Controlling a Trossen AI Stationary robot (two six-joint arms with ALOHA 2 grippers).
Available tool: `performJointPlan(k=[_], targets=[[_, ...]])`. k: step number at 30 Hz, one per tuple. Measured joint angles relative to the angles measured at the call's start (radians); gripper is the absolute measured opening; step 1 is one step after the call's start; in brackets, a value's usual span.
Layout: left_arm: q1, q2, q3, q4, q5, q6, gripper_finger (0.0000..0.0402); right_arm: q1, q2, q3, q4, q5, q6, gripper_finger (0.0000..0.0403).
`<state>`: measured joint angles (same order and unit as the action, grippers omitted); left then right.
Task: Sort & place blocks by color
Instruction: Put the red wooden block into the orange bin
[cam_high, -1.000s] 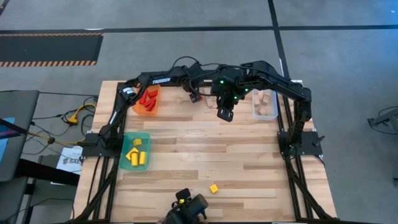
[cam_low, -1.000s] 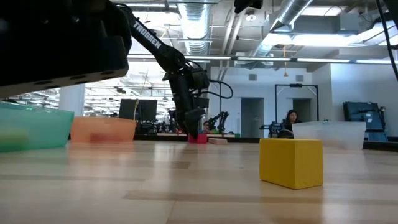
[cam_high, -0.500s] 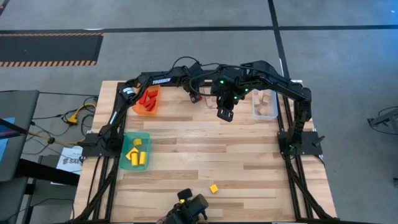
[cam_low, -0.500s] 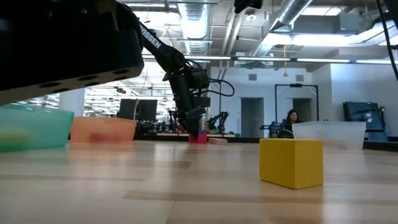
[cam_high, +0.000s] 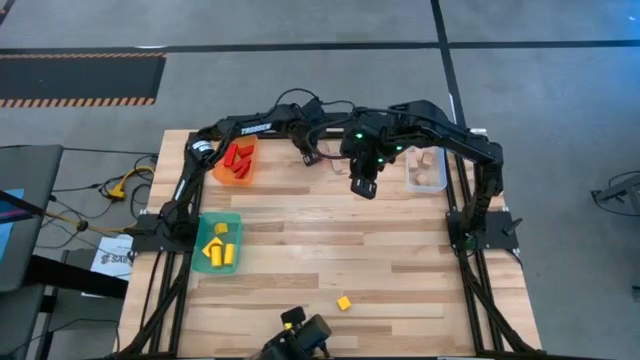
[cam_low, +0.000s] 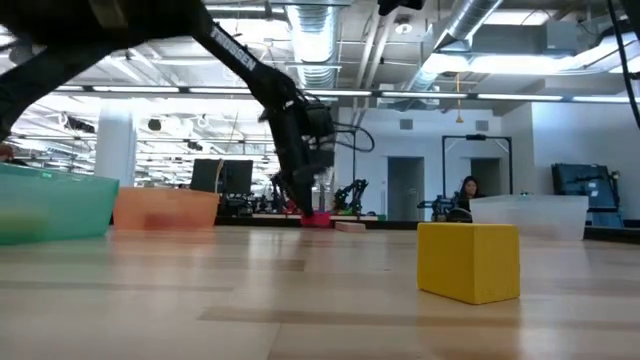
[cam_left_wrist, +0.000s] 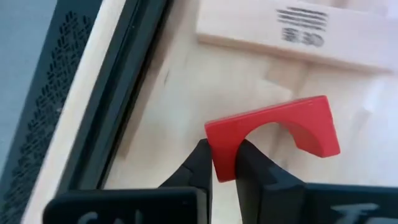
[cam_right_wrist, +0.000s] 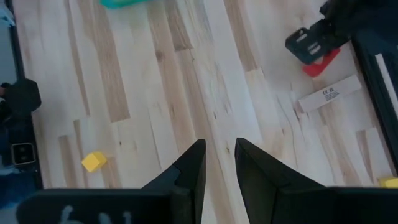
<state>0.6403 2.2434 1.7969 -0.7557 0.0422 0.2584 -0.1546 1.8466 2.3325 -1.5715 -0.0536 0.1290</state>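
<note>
While right end effector (cam_right_wrist: 219, 163) hovers part-spread, left end effector (cam_left_wrist: 222, 163) pinches red arch block (cam_left_wrist: 273, 127), seemingly just off table (cam_high: 330, 240)

Grey floor (cam_high: 300, 25); ceiling ducts (cam_low: 470, 20), strip lights.

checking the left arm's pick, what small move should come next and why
Probably lift a little more. The left gripper is shut on one leg of the red arch, which seems to be just off the table beside a pale bar. Lifting higher frees it to be carried to the orange bin holding red blocks.
</note>
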Motion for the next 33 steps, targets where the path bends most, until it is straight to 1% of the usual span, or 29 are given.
performJointPlan(k=[4, 8, 11, 13, 16, 19, 21, 23, 25, 27, 29, 33], targets=[[0.0, -0.088, 0.0, -0.106, 0.005, 0.036, 0.001, 0.025, -0.049, 0.0, 0.001, 0.009, 0.004, 0.0107], [0.009, -0.202, -0.004, -0.195, 0.001, 0.031, 0.001, 0.052, -0.089, 0.001, 0.0, 0.08, 0.031, 0.0107], [0.031, -0.3, -0.05, -0.221, -0.029, 0.019, 0.001, 0.066, -0.111, 0.001, 0.0, 0.113, 0.045, 0.0107], [0.059, -0.377, -0.13, -0.231, -0.039, 0.007, 0.001, 0.077, -0.118, 0.002, 0.001, 0.124, 0.055, 0.0107], [0.122, -0.522, -0.295, -0.223, -0.068, -0.006, 0.001, 0.103, -0.121, 0.002, 0.001, 0.162, 0.058, 0.0107], [0.199, -0.659, -0.471, -0.205, -0.148, -0.007, 0.001, 0.121, -0.121, 0.002, 0.001, 0.196, 0.058, 0.0107], [0.251, -0.72, -0.567, -0.177, -0.188, -0.019, 0.001, 0.13, -0.115, 0.002, 0.007, 0.213, 0.058, 0.0107], [0.299, -0.746, -0.618, -0.158, -0.205, -0.101, 0.001, 0.131, -0.105, 0.002, 0.015, 0.217, 0.058, 0.0107], [0.342, -0.738, -0.644, -0.165, -0.209, -0.223, 0.001, 0.124, -0.093, 0.001, 0.018, 0.216, 0.057, 0.0107], [0.374, -0.719, -0.662, -0.166, -0.188, -0.3, 0.0015, 0.12, -0.077, 0.004, 0.025, 0.215, 0.057, 0.0107], [0.393, -0.704, -0.672, -0.154, -0.164, -0.329, 0.0018, 0.111, -0.069, -0.001, 0.013, 0.215, 0.057, 0.0107], [0.412, -0.653, -0.674, -0.109, -0.19, -0.336, 0.0016, 0.105, -0.045, 0.001, 0.001, 0.215, 0.072, 0.0107]])
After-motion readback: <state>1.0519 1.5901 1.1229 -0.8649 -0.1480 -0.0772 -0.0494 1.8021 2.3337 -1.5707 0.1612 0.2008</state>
